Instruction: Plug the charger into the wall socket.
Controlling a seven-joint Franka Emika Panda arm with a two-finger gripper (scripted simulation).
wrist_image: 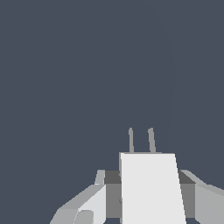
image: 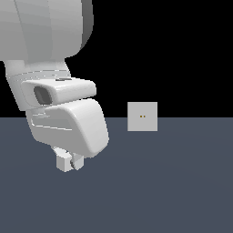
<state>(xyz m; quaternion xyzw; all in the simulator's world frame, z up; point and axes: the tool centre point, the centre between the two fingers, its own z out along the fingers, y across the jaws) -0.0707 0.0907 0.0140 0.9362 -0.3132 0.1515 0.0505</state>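
Observation:
In the wrist view the charger (wrist_image: 151, 192), a white block with two grey prongs, sits between my gripper's fingers (wrist_image: 94, 199). The gripper (wrist_image: 144, 177) is shut on it, prongs pointing away from the hand over the dark floor. In the exterior view the gripper (image: 70, 163) hangs low at the exterior view's left, under the bulky white arm, with the white block (image: 63, 163) at its tip. The wall socket (image: 142, 116), a light-grey upright square plate with two tiny yellowish holes, stands farther back, toward the exterior view's right of the gripper. It is out of the wrist view.
The dark grey-blue floor (image: 159, 182) spreads between the gripper and the socket. The large white arm link (image: 68, 118) fills the exterior view's upper left. The background above the floor is black.

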